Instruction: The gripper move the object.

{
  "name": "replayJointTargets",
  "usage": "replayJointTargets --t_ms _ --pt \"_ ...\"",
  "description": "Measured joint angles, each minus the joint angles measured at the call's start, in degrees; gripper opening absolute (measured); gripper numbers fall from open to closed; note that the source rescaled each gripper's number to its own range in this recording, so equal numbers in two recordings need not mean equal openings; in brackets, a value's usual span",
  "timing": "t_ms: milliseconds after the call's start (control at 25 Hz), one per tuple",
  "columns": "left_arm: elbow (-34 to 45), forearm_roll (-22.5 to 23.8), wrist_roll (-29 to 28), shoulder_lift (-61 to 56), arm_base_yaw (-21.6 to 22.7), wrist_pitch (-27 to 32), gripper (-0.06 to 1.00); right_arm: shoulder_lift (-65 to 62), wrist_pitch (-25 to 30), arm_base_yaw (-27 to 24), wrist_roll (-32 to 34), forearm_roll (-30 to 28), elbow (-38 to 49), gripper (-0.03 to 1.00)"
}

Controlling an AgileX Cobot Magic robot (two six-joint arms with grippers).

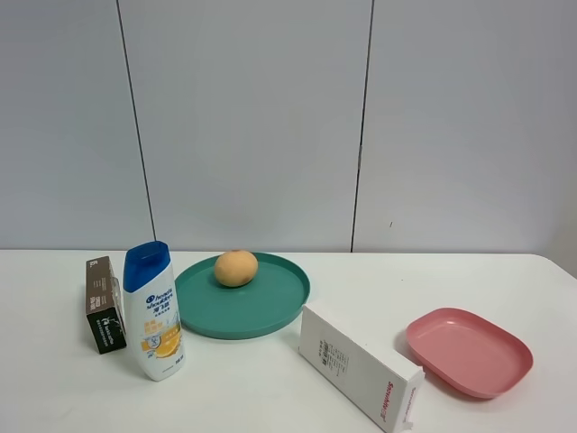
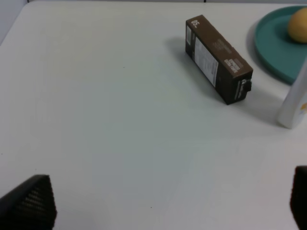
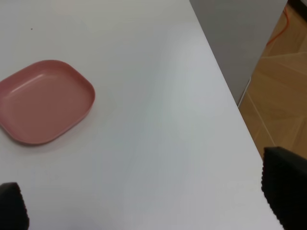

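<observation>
The orange-tan fruit (image 1: 236, 268) sits on the far part of the round teal plate (image 1: 261, 316), left of the middle of the white worktop (image 1: 270, 397). Nothing touches it.

Neither arm shows in the high view. Each wrist view shows only the two dark fingertips of its own pincer at the picture's edge. The left pincer (image 2: 168, 206) hangs over bare worktop with its fingers (image 2: 29, 203) spread wide apart and nothing between them. From there the brown carton (image 2: 218, 60) lies well apart, with the teal plate and the fruit (image 2: 298, 25) beyond it at the edge of that view and a sliver of the white bottle (image 2: 293, 103) beside the carton.

The right pincer (image 3: 148, 203) is likewise spread wide and empty, its fingers (image 3: 285, 184) apart over the right end of the worktop, near the worktop's edge where wooden floor (image 3: 280, 81) shows. The pink tray (image 3: 43, 103) lies apart from it, empty.

In the high view the brown carton (image 1: 104, 304) stands at the far left, the blue-capped white shampoo bottle (image 1: 155, 311) upright just right of it and just beside the plate's left rim. A long white box (image 1: 359, 365) lies on its side, angled, between the plate and the pink tray (image 1: 469, 350) at the right.
</observation>
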Motion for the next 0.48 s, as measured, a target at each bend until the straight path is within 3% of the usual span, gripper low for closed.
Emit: replayJointTargets --t_ms 480 --pt "0.0 0.0 0.0 0.0 0.0 0.0 1.00 0.0 0.0 0.0 0.0 0.0 0.0 1.00"
